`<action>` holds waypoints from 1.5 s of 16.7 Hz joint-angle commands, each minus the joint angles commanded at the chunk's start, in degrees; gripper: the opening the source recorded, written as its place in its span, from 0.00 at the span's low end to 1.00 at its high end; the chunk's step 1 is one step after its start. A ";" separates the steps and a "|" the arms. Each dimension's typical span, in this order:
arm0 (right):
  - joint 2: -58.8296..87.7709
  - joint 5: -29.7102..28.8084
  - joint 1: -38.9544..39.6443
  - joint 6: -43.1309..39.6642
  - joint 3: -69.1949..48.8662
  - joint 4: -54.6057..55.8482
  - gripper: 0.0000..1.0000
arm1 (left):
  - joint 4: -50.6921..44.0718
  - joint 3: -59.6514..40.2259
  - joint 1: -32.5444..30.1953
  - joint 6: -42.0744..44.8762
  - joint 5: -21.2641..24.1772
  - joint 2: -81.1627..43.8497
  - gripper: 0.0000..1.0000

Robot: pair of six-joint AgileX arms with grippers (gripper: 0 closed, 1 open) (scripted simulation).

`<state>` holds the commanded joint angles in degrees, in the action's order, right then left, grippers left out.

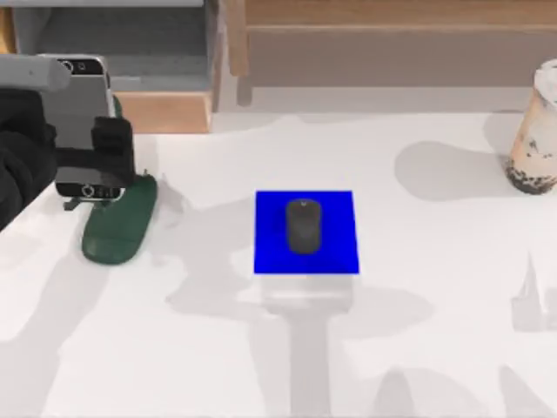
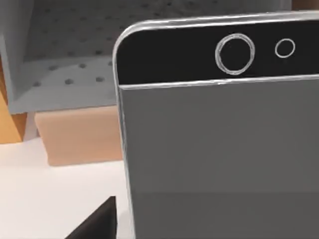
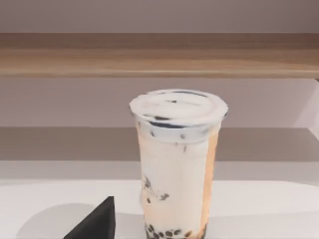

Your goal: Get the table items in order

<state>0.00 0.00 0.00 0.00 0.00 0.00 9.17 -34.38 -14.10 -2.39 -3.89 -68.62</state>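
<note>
A tall clear cup of milk tea [image 3: 175,164] stands upright on the white table [image 3: 269,209]. Dark pearls sit at its bottom. A wooden shelf [image 3: 159,55] runs behind it.

The smartphone [image 2: 219,134] has a smooth matt grey screen, a glossy black bezel and a thin bright metallic edge band, while the phone stand [image 1: 119,226] beneath it is dark green with a dull, plastic-like surface. The mouse [image 1: 303,225] is dark grey and matt, resting on a flat, uniformly saturated blue mat [image 1: 270,248] with no visible texture, and the table [image 1: 418,348] is plain smooth white. The cup [image 3: 175,164] has clear glossy walls showing beige tea and dark pearls, sealed by a smooth whitish film lid
</note>
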 joint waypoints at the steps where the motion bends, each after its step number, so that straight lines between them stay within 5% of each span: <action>1: 0.00 0.00 0.00 0.00 0.00 0.00 1.00 | -0.61 0.66 -0.30 -0.37 -0.21 0.73 1.00; 12: 0.00 0.00 0.00 0.00 0.00 0.00 1.00 | -2.03 4.08 0.77 -0.66 0.10 6.60 1.00; 25: 0.00 0.00 0.00 0.00 0.00 0.00 1.00 | -7.91 28.36 11.24 1.59 3.35 56.67 1.00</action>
<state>0.00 0.00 0.00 0.00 0.00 0.00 1.26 -6.02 -2.86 -0.80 -0.54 -11.95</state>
